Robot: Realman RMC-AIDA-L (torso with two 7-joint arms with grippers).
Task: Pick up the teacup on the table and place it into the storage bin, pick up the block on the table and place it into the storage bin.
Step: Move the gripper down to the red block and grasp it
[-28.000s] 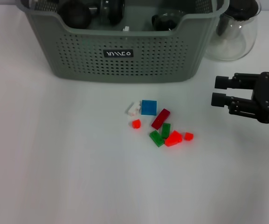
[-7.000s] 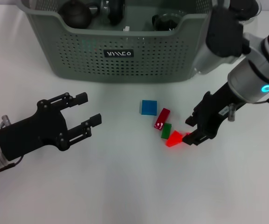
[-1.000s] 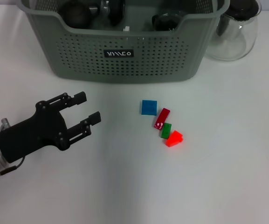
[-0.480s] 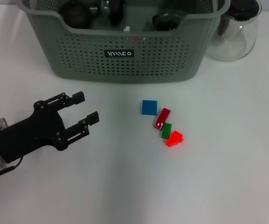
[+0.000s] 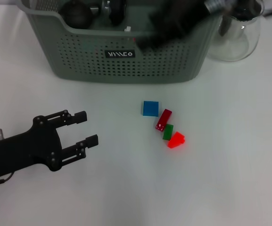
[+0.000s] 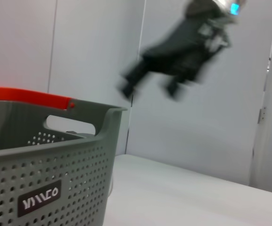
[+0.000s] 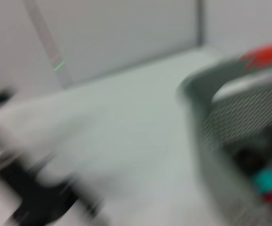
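Observation:
The grey-green storage bin (image 5: 126, 56) stands at the back of the table, and its perforated wall fills the near side of the left wrist view (image 6: 46, 179). Dark rounded tea ware (image 5: 76, 12) lies inside it; I cannot tell which piece is the teacup. Four blocks lie on the table in front: blue (image 5: 150, 108), dark red (image 5: 163, 119), green (image 5: 168, 131) and bright red (image 5: 176, 140). My right gripper (image 5: 147, 41) is a moving blur over the bin's front rim. My left gripper (image 5: 86, 127) hovers open and empty at the front left, well apart from the blocks.
A clear glass jug (image 5: 236, 33) stands just right of the bin. White tabletop stretches around the blocks. The right wrist view is smeared by motion and shows the bin's wall (image 7: 239, 117), the tabletop and the room's walls.
The right arm, out of view a moment ago, has swung in over the bin. The left gripper has drifted back toward the front left. Several of the earlier blocks are gone from the table.

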